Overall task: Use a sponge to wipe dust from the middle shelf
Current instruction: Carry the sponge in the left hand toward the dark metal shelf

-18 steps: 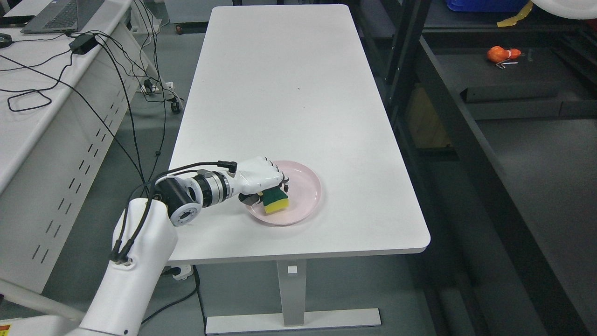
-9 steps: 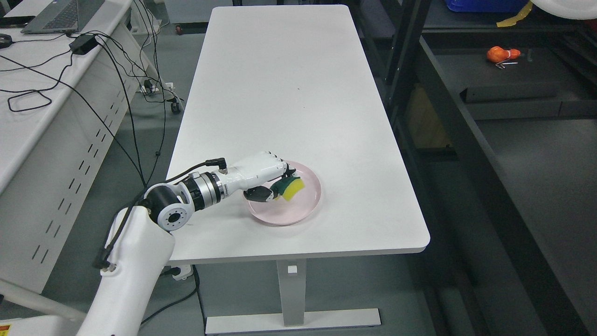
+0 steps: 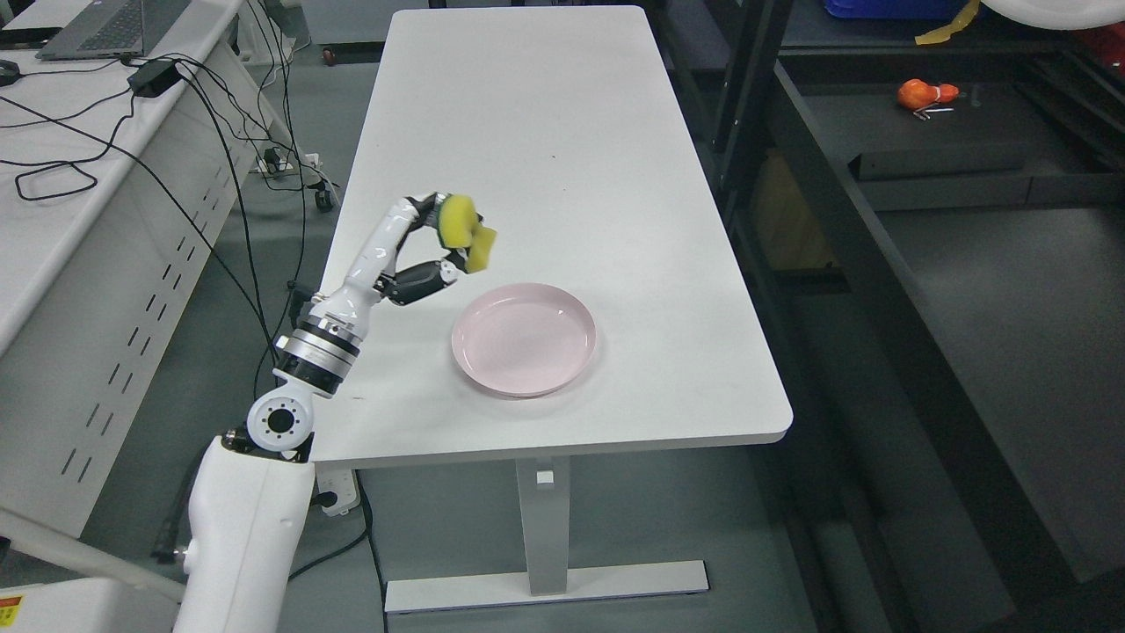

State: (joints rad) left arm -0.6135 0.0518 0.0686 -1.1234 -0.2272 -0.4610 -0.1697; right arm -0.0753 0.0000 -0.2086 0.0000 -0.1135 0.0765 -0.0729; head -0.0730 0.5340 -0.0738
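While squeezed: spongy yellow sponge (image 3: 463, 229)

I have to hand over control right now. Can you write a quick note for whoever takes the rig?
Left hand: shut on the yellow-and-green sponge, held in the air above the white table, up and left of the round pink plate.
Right hand: not in view.
Done: sponge is off the plate, which now holds nothing.
Left: carry the sponge to the dark metal shelving on the right and wipe the middle shelf. No wiping yet.
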